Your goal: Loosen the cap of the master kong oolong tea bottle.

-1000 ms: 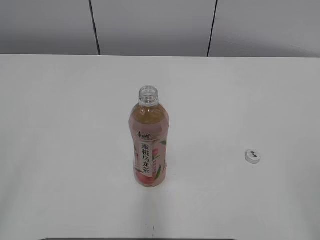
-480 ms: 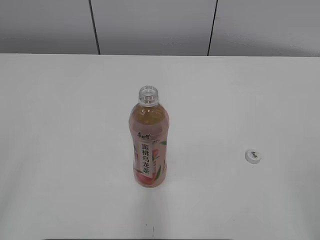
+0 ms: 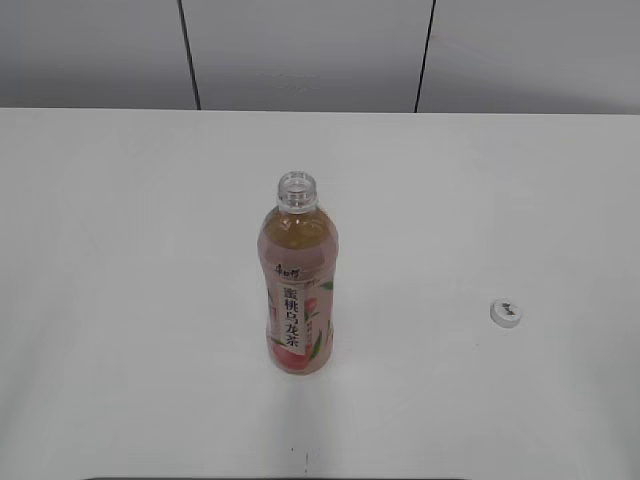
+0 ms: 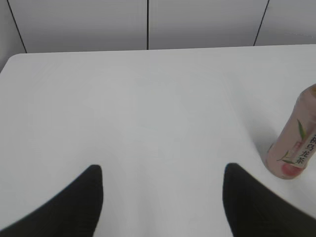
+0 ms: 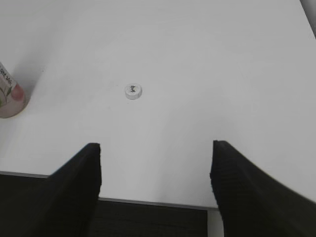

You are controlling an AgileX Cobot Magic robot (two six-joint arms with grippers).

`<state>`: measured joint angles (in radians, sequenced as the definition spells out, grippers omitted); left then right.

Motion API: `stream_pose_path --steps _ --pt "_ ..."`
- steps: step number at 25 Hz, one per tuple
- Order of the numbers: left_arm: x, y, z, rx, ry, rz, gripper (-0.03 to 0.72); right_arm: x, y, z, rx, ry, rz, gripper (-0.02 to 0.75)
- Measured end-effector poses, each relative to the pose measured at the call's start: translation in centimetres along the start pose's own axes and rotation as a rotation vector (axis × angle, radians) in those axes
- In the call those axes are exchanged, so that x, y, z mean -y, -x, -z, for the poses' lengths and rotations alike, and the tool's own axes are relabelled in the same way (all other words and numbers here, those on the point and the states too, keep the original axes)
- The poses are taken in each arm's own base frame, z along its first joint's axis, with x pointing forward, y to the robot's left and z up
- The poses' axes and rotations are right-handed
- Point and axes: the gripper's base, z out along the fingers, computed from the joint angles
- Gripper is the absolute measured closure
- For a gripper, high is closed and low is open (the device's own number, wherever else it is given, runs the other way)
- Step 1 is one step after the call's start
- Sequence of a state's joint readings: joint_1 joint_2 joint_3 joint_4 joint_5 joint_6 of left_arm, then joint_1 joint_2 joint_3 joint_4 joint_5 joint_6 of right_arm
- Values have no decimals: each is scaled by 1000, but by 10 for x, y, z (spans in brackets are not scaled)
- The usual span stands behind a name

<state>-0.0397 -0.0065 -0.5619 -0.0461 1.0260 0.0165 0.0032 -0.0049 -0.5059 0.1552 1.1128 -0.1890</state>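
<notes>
From the exterior view, we see the master kong oolong tea bottle [image 3: 299, 285] upright mid-worktop, its neck bare, and the cap [image 3: 507, 313] lying well apart toward the right edge. In the left wrist view, our left gripper [image 4: 163, 190] is spread and empty, the bottle near the right. In the right wrist view, our right gripper [image 5: 155, 168] is spread over the near edge. We judge the risk now is a stray arm tipping the uncapped bottle and spilling tea.

Master kong oolong tea bottle [image 3: 298, 290]: upright mid-table, pinkish-amber tea, pink-and-white peach label with vertical dark characters, clear threaded neck open, uncapped. Cap [image 3: 507, 313]: small, white, round, dark logo facing up, flat on table, well apart to bottle's right.
</notes>
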Motion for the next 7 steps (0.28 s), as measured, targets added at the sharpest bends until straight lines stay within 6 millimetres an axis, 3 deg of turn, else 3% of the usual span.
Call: stream_pose_path --steps 7 --pt "0 0 0 0 0 0 220 0 0 0 0 -1 0 214"
